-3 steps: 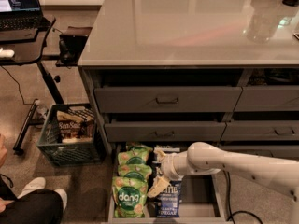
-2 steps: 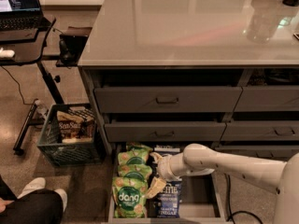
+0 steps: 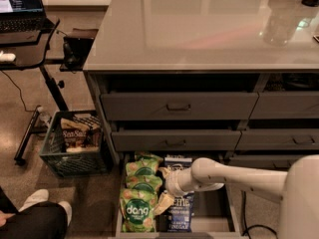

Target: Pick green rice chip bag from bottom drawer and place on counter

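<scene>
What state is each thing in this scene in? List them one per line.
bottom drawer: pulled open, snack bags inside.
green rice chip bag: lying in the bottom drawer, not lifted.
gripper: open, low in the bottom drawer, beside the green rice chip bag.
laptop: lid open, screen lit.

Gripper (image 3: 164, 187) sits in the drawer (image 3: 219, 210), between the green bags and the blue bag (image 3: 180, 214), and overlaps the edges of both. Arm (image 3: 234, 176) covers the blue bag's top, and its lower print still shows. Only the front green bag (image 3: 135, 210) shows whole; the three behind it are each partly covered by the next. Drawer front is cut off by the bottom edge. Arm runs off at the right. Counter (image 3: 199, 29) is cropped at the top and right, with items at its far right corner cropped and blurred. Laptop (image 3: 20, 4) is cut at the top-left. A person's leg (image 3: 35, 220) is cut at the bottom-left. Open slot under the counter is too dark to see into.
</scene>
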Tool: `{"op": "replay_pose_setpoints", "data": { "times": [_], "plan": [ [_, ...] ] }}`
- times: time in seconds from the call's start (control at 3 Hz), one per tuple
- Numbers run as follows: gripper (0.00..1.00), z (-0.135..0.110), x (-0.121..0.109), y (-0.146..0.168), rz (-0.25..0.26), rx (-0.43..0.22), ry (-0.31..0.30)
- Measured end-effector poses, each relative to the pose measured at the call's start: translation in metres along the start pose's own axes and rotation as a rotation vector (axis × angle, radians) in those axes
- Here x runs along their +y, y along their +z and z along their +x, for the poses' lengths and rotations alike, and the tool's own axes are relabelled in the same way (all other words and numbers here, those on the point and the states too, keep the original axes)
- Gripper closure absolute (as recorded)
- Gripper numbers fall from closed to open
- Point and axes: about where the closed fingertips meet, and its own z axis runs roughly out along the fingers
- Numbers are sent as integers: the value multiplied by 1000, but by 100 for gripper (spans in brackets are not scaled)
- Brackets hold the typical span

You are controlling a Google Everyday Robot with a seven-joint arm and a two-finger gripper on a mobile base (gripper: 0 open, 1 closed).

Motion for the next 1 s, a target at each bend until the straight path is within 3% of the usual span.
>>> {"op": "replay_pose_setpoints", "data": {
  "times": [0.33, 1.0],
  "plan": [
    [0, 27, -5, 30, -10, 17, 9],
    [39, 48, 1, 75, -70, 22, 7]
  ]
}}
